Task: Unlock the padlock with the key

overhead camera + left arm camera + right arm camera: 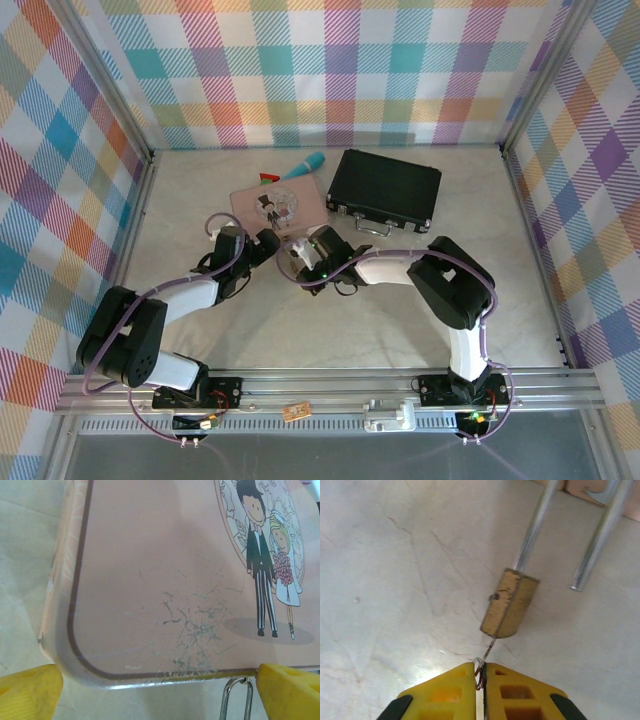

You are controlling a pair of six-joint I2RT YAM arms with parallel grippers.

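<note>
The small brass padlock [510, 605] hangs off the marble floor in the right wrist view. Its silver shackle [535, 525] runs up toward the pink tin, and one shackle leg [592, 545] ends free beside the body. The thin grey key [488, 652] sticks into the padlock's underside. My right gripper [480, 667] is shut on the key's head and ring. My left gripper [157, 680] stands open, its yellow fingertips [30, 687] spread along the near edge of the pink tin [150, 580]. The shackle [236, 700] hangs from that edge by the right fingertip.
The pink tin [280, 205] lies mid-table with both grippers at its near edge, the left [262, 243] and the right [300, 262]. A black case [385, 190] sits to its right, a teal pen-like item [305, 165] behind it. Checked walls enclose the table.
</note>
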